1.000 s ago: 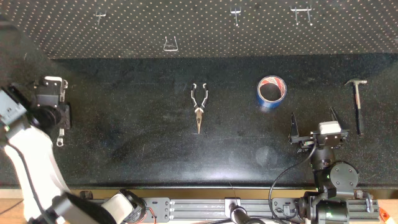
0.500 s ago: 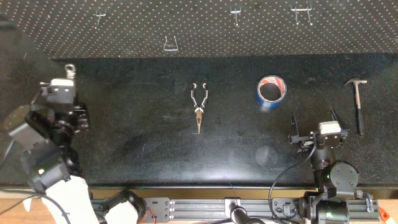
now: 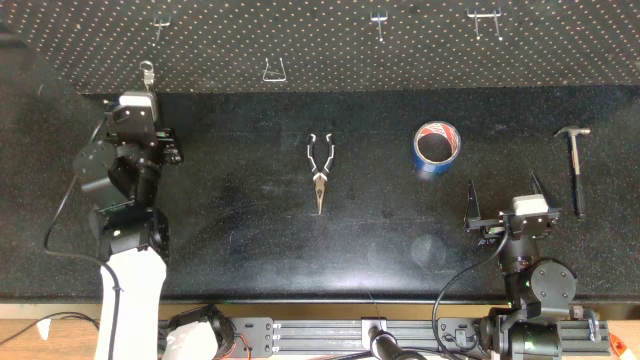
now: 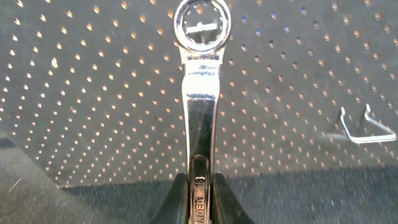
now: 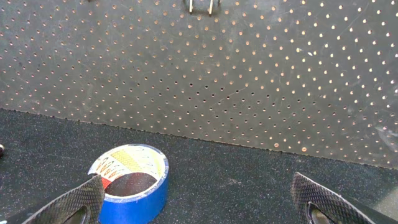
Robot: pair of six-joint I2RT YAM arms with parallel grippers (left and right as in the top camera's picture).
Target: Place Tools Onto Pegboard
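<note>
— What is the biggest thing there?

— The pegboard point(image 3: 320, 40), along the far edge of the dark table point(image 3: 250, 230).

— And the arms?

— The left arm point(image 3: 125, 240) rises from the near edge and bends toward the pegboard's left part, wrist aimed at the board. The right arm point(image 3: 530, 270) sits folded low, well back from the pegboard, facing it.

— The pincers?

— The left gripper point(image 4: 200, 186) is clamped on the shank of a wrench point(image 4: 200, 106), pads tight on both sides. The right gripper point(image 5: 196, 208) is spread wide with nothing between its fingers.

— Where is the wrench against the pegboard?

— It is held out lengthwise, ring end foremost, in front of the board's holes. I cannot tell if the ring touches the board. A wire hook point(image 4: 367, 127) on the pegboard is off to one side of it, apart.

— The other tools?

— All lie on the table before the pegboard. The tape point(image 3: 437, 147) is before its right part, with the hammer point(image 3: 574, 170) farther right. The pliers point(image 3: 320, 170) lie before the middle, tips pointing away from the board.

— More hooks?

— A triangular one point(image 3: 274, 72) low on the pegboard, and a double one point(image 3: 484, 20) higher at its right.
</note>
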